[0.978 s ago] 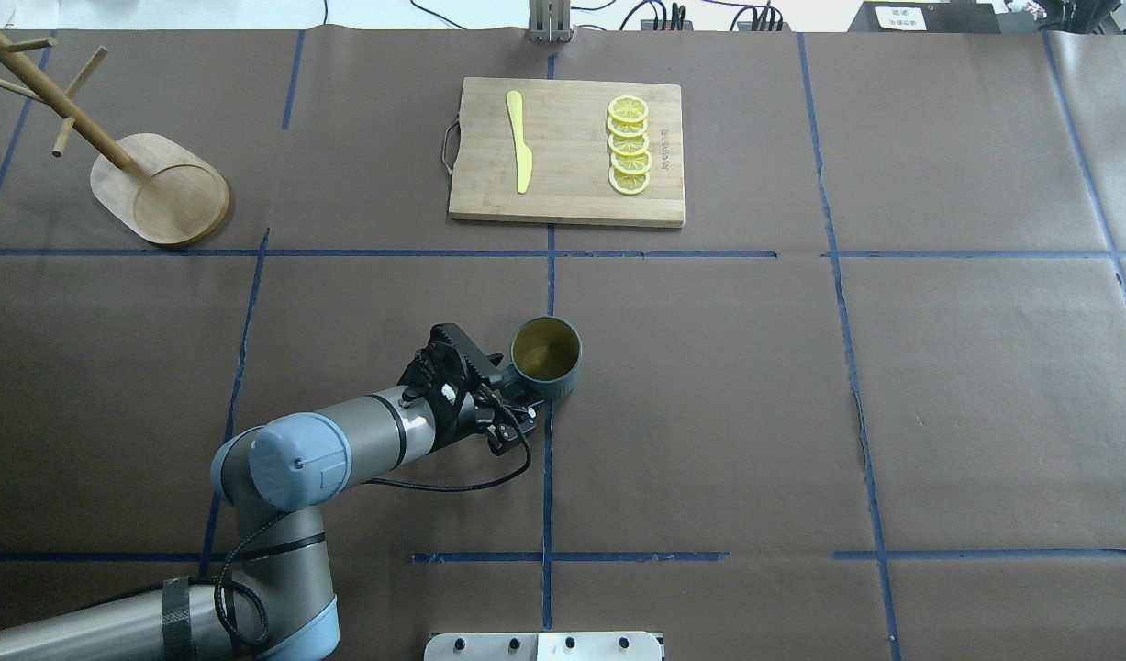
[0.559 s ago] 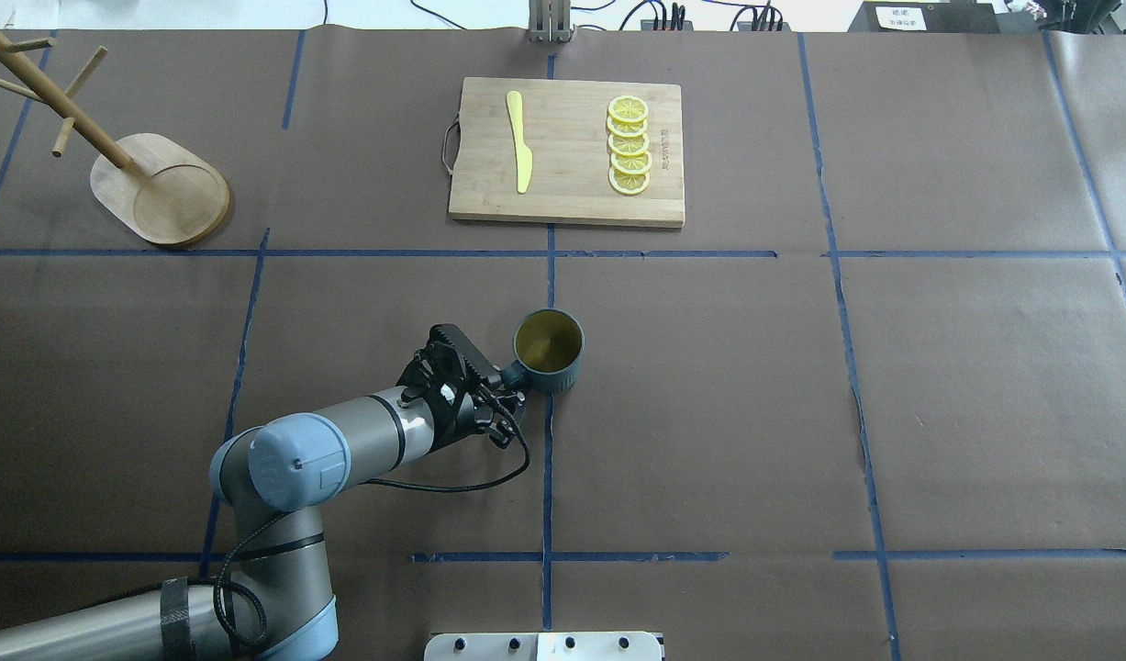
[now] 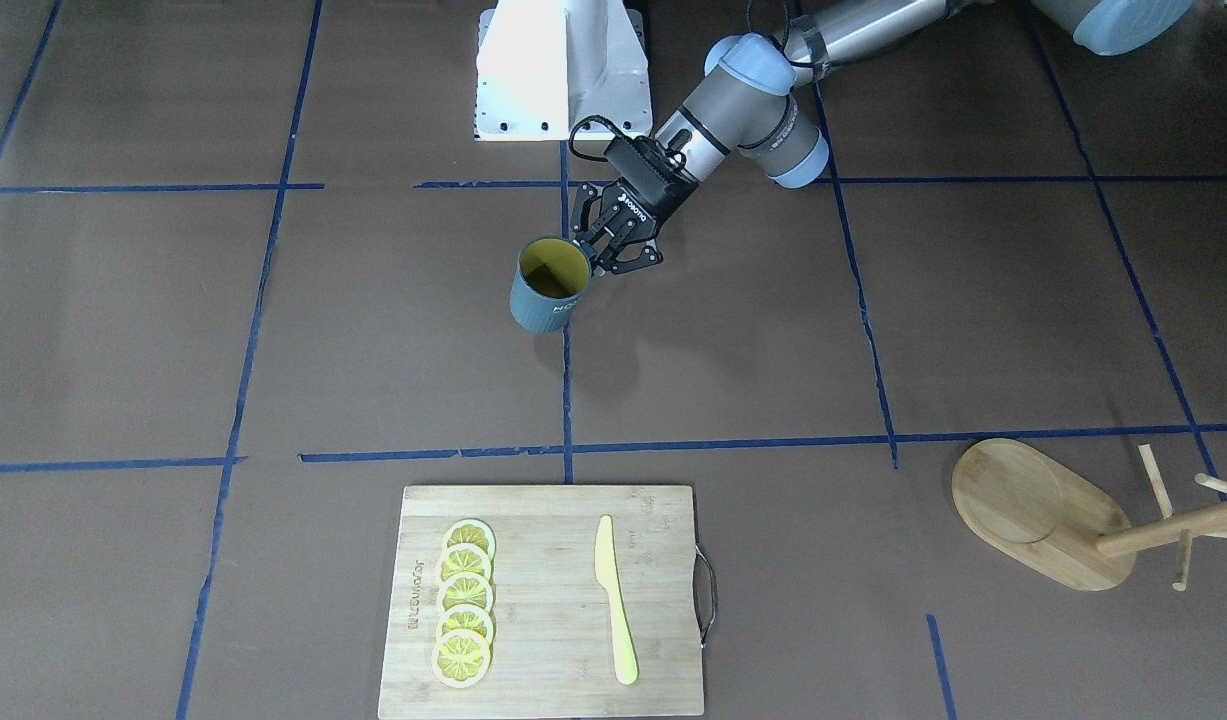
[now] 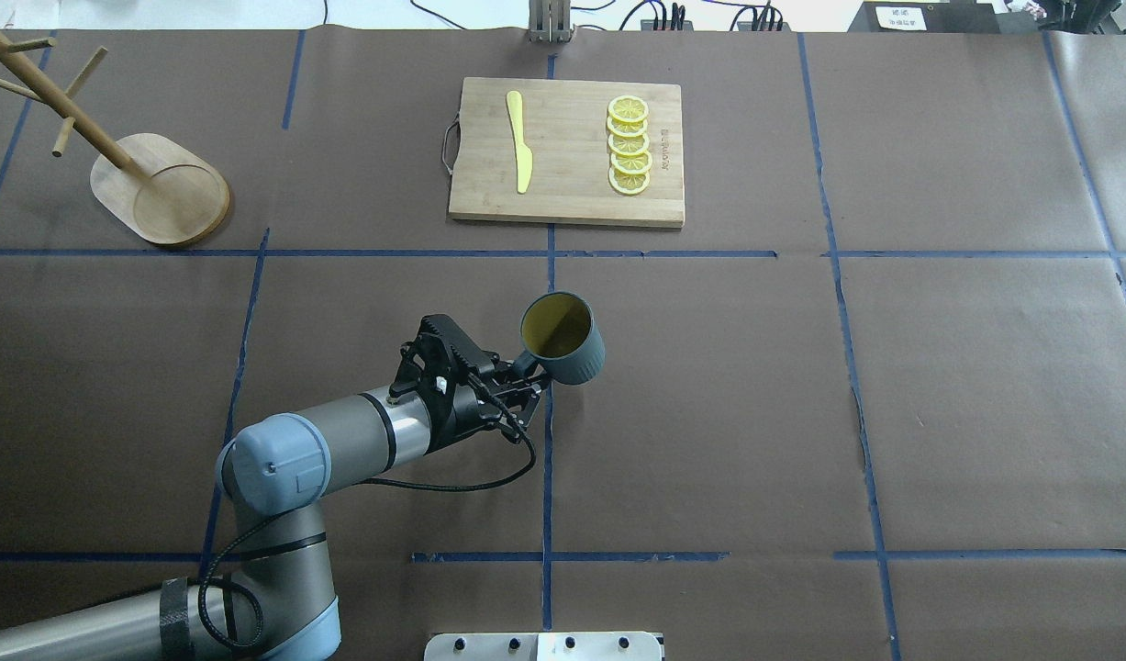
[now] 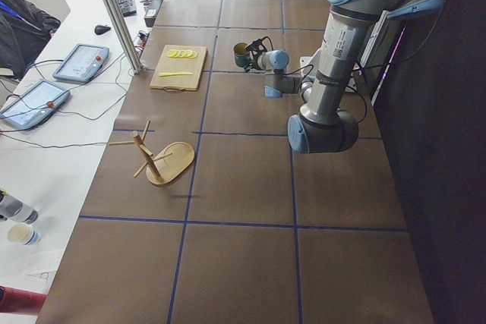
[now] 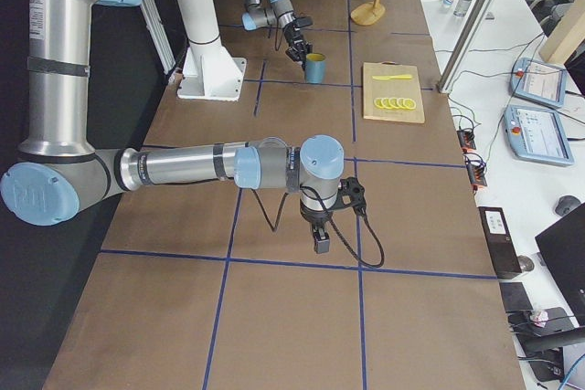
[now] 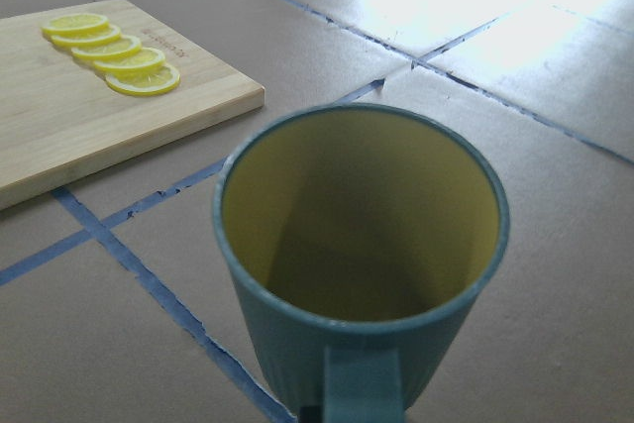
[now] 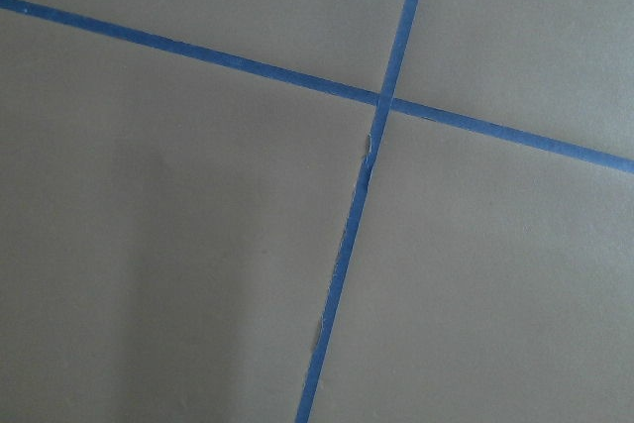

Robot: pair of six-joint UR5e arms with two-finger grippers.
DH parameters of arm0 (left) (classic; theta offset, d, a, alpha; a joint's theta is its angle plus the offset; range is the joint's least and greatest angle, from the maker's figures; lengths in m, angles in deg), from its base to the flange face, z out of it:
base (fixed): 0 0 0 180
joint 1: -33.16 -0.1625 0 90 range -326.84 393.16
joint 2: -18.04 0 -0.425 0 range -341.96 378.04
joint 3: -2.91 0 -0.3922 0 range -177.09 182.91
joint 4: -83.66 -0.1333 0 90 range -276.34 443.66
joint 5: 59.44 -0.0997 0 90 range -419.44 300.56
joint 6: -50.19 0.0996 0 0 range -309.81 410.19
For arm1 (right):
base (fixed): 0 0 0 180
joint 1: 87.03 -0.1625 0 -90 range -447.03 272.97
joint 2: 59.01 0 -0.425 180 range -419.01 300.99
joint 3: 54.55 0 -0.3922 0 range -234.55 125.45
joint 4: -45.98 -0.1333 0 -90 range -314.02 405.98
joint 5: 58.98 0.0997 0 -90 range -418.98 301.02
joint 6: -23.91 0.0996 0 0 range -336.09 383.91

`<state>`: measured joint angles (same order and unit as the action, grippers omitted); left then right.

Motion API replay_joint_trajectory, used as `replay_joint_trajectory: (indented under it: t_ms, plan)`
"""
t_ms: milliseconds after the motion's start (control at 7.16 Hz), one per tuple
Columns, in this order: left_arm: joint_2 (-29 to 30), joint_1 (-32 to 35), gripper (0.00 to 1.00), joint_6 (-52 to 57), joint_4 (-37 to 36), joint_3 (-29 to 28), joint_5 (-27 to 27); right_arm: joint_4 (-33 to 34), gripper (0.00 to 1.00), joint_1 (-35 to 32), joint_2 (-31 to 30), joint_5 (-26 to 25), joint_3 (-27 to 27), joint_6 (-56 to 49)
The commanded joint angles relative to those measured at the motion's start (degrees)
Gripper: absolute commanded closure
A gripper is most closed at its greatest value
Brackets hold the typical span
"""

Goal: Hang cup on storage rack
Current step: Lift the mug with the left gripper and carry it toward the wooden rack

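The left gripper pinches the blue-grey, yellow-inside cup by its handle, but hanging it on the far-off light wooden peg rack is not done yet.

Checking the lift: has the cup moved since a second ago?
Yes: the cup has shifted toward the board, slightly rightward, and now tilts.

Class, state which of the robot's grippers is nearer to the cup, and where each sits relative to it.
Left. The left gripper is clamped on the cup by its handle. The right gripper hangs far off on the robot's right side.
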<state>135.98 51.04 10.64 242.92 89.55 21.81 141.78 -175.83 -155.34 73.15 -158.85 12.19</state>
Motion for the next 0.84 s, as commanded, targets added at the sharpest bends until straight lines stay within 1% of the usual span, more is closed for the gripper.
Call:
replay_joint_trajectory:
  t_ms: [0,140,559,698]
  plan:
    - [-0.25,1.09,1.00,-15.49,0.88,0.37,-0.39,0.00,0.00,0.04,0.34,-0.04,0.06,0.03]
    - [-0.34,2.84,1.00,-17.99,0.70,0.37,-0.31,0.00,0.00,0.04,0.43,-0.04,0.06,0.03]
    - [-0.60,8.11,1.00,-35.71,0.09,0.37,1.10,0.00,0.00,0.04,0.52,0.05,-0.03,0.03]
    - [-0.60,10.91,1.00,-43.60,0.52,0.46,4.66,0.00,0.00,0.04,0.52,0.05,-0.12,-0.06]
